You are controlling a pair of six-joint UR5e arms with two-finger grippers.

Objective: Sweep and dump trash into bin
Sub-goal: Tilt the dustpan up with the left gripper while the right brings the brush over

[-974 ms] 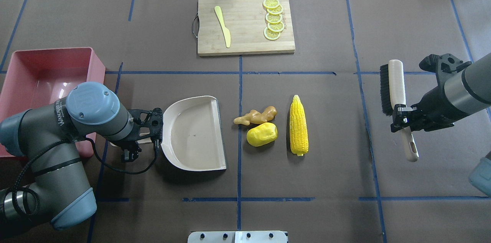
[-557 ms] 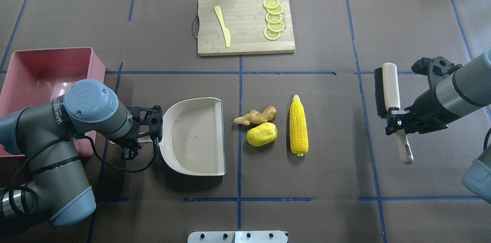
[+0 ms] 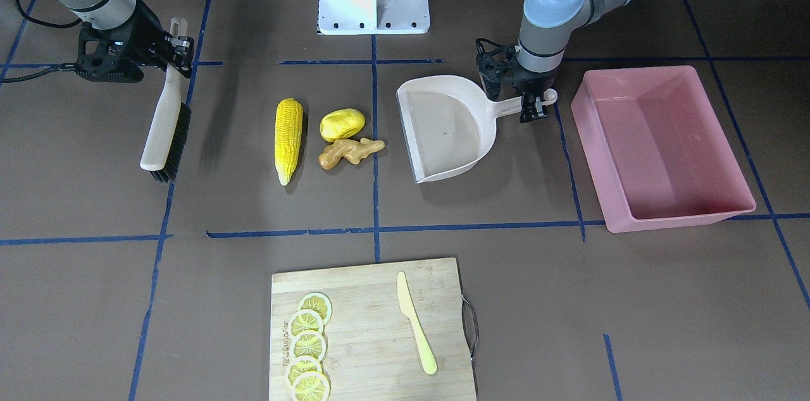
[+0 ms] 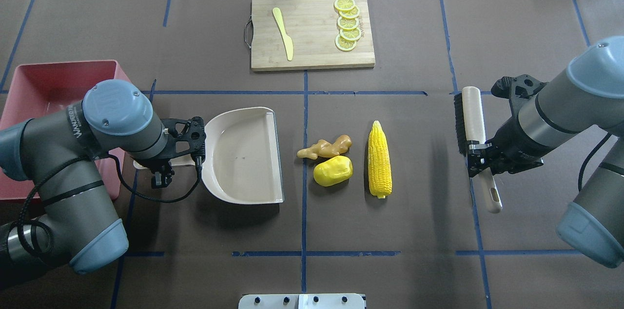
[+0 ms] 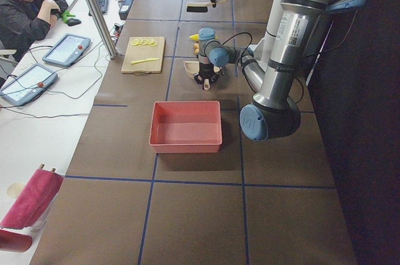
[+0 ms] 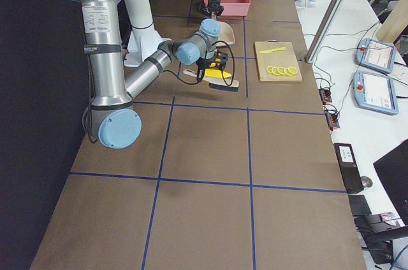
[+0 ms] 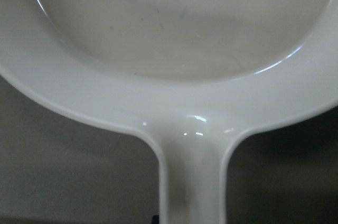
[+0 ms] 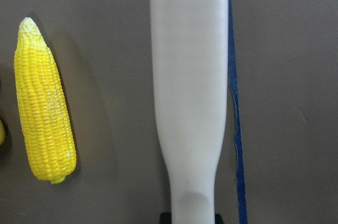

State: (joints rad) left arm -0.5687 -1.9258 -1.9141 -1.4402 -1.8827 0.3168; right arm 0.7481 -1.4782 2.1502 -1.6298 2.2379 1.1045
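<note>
corn [image 4: 379,159], potato [image 4: 333,171], ginger [image 4: 325,147] grouped, pink bin [image 3: 664,148] apart

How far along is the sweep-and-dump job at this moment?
Done: the tools are picked up, the left gripper shut on the dustpan handle, the right gripper shut on the brush. In hand: brush and dustpan flank the corn cob, potato lump and ginger root, touching none. Left: all three lie unswept on the table, and the pink bin is empty.

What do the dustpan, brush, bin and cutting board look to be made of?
Dustpan: glossy beige plastic, bright highlights along its rim.
Brush: smooth beige handle, probably plastic, black bristles.
Bin: pink plastic by its look, one-piece sloping walls.
Cutting board: wood or bamboo, matte, pale grain strips.
</note>
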